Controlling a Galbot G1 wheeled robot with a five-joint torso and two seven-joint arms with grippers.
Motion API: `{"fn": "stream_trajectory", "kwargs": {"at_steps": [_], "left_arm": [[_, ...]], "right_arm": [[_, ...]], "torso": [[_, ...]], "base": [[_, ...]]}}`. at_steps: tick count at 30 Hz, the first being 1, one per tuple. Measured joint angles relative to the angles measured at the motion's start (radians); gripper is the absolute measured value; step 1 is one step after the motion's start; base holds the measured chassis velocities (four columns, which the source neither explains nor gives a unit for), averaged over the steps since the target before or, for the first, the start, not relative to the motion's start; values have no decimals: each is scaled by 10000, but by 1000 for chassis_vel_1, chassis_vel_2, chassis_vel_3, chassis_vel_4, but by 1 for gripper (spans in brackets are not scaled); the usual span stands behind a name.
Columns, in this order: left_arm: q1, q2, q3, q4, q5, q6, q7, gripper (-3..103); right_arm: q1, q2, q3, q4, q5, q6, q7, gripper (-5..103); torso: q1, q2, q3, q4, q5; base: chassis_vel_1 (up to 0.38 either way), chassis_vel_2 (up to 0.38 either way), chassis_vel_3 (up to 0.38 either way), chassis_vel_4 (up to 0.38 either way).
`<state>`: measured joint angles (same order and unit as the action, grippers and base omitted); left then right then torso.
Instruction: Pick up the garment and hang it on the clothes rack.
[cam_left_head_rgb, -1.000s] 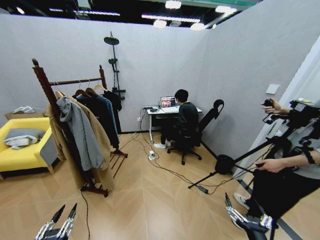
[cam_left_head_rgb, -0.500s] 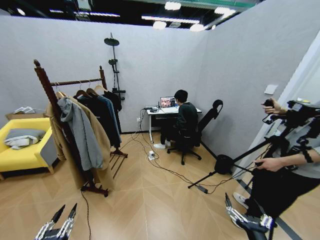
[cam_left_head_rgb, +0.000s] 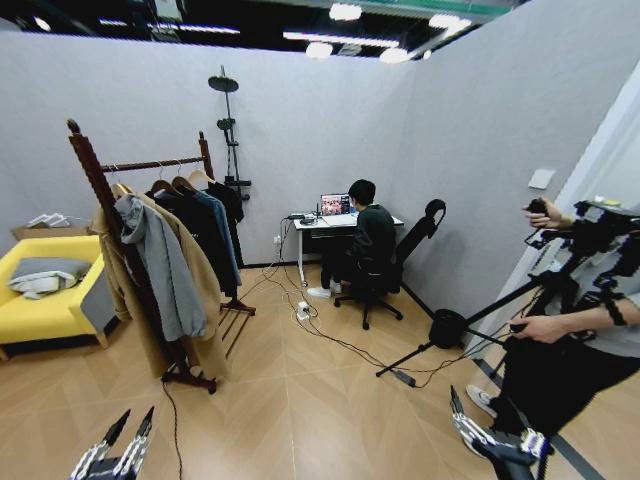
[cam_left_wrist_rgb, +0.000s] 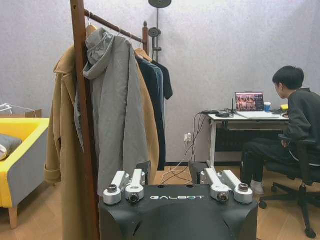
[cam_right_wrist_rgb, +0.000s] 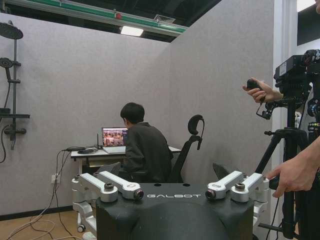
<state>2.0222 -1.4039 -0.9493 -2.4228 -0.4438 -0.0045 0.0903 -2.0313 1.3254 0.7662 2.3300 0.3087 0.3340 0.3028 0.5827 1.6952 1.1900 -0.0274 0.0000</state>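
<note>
Both grippers, left (cam_left_head_rgb: 125, 440) and right (cam_left_head_rgb: 470, 425), hang open, empty. The garment (cam_left_head_rgb: 205, 225) on the rack (cam_left_head_rgb: 90, 170) looks soft; grab its hanger.

The word "GALBOT" in white capitals stands on the black housing of the left pincer (cam_left_wrist_rgb: 177, 197) and the right pincer (cam_right_wrist_rgb: 173, 196).

Open floor (cam_left_head_rgb: 300, 400) is lying at lower centre; the crowded clothes rack (cam_left_head_rgb: 150, 165) is blocking the left, a tripod (cam_left_head_rgb: 470, 325) the right.
</note>
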Motion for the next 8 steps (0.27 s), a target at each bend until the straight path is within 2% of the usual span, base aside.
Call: {"fn": "stream_trajectory", "kwargs": {"at_steps": [8], "left_arm": [[0,0,0,0,0,0,0,46]], "right_arm": [[0,0,0,0,0,0,0,100]], "torso": [[0,0,0,0,0]], "base": [[0,0,0,0]]}}
